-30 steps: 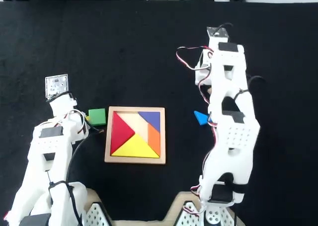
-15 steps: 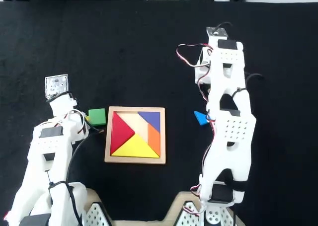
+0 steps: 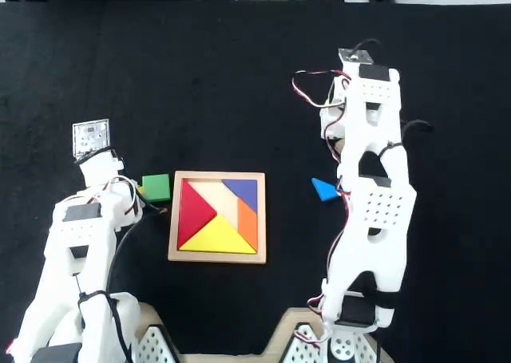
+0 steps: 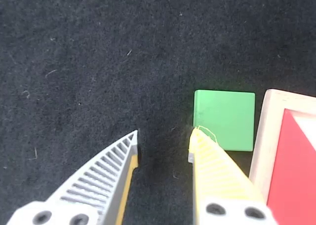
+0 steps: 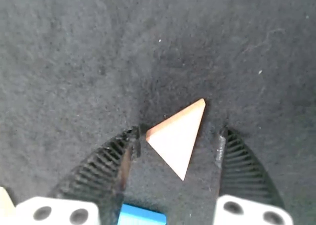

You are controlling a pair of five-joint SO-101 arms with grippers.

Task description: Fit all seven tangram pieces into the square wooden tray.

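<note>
Pale triangle (image 5: 176, 138) between right fingers (image 5: 106, 165)

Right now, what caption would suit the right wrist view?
Open pincer straddling a pale triangle on black cloth, a blue piece nearby.

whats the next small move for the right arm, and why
Probably close the right gripper on the pale triangle: it lies flat on the black cloth between the open jaws, not yet gripped, and outside the wooden tray.
</note>
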